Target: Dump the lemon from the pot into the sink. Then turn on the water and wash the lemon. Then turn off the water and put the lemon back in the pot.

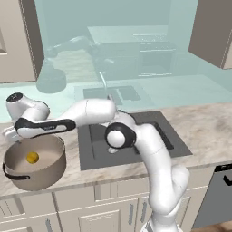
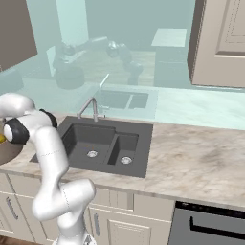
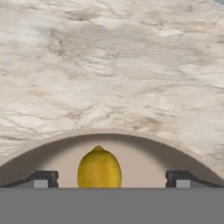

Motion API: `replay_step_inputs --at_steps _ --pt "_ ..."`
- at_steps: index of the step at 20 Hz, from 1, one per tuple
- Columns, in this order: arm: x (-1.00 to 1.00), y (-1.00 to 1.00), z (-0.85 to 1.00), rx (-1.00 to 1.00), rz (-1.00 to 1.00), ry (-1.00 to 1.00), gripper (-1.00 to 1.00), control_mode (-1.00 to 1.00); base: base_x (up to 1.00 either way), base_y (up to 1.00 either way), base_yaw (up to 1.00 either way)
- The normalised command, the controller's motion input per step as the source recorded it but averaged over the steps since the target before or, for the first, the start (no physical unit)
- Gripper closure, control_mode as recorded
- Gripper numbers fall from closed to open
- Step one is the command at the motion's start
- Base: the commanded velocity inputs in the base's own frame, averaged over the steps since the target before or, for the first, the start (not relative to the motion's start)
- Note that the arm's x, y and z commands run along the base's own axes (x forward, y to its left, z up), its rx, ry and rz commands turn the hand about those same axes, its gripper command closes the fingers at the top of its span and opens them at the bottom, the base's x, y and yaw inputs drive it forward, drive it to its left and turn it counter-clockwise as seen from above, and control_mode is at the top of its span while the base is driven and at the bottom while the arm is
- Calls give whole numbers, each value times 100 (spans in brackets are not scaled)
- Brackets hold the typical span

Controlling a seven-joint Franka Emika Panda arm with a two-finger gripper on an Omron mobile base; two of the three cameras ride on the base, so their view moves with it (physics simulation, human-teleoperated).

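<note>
We see the marble counter [image 1: 204,127] carrying the dark double-basin sink [image 2: 103,141], set near its middle against the back edge, with the faucet [image 2: 91,107] behind the larger basin. The taupe pot [image 1: 34,165] stands upright at the counter's front edge, left of the sink. The lemon [image 3: 99,168] lies on the pot's floor. Our gripper [image 3: 111,179] hangs above it, jaws spread wide either side of the fruit, holding nothing.

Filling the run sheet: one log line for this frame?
gripper: open, above pot | lemon: in pot, not held | pot: on counter left of sink | faucet: no water seen
</note>
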Motion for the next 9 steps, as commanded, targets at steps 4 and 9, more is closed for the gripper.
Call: replay_step_inputs --at_steps 4,9 --pt "-90 -53 50 0 0 -1 -100 -100 0 0 0" --pt "-100 -65 42 1 0 -2 -100 -100 0 0 0"
